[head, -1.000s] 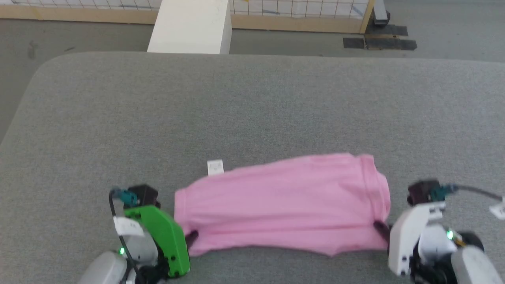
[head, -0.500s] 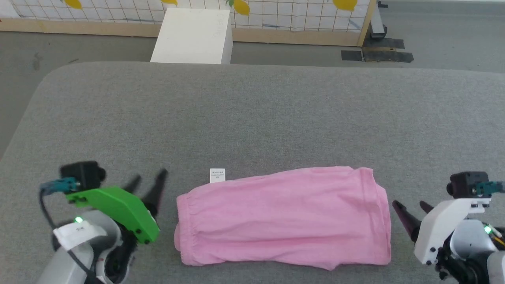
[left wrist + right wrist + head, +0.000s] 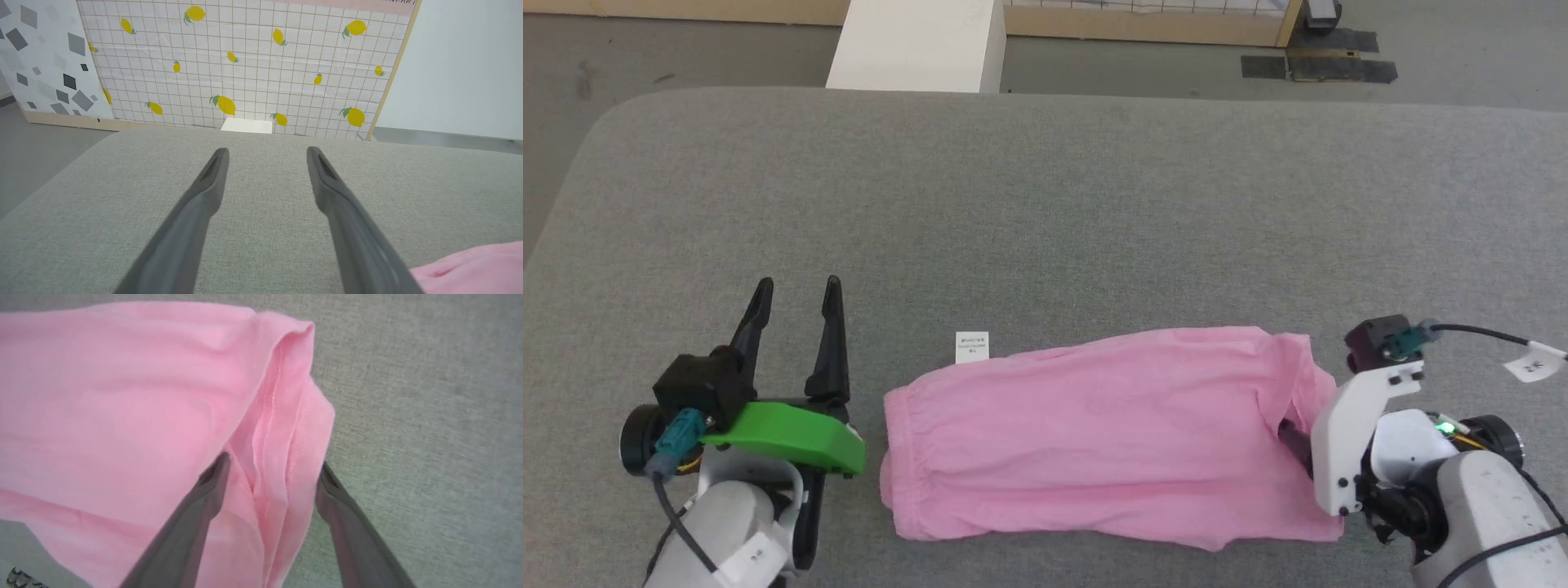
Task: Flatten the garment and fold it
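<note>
The garment, light pink shorts, lies stretched left to right near the front of the grey table. Its gathered waistband is at the left end, with a small white label at the far edge. My left gripper stands open a little left of the waistband, fingers pointing away and touching nothing. In the left wrist view this gripper is over bare cloth, with a pink corner of the garment at the lower right. My right gripper is at the garment's right end. In the right wrist view it is open, straddling the folded hem.
A white box stands on the floor beyond the table's far edge. Behind it is a lemon-print grid panel. Dark mats lie on the floor at the back right. The table's far half is bare grey cloth.
Both grippers let go of the garment's near corners and opened. The left one swung out to the left. The right one drew back, then moved onto the right hem. The camera also shifted.
</note>
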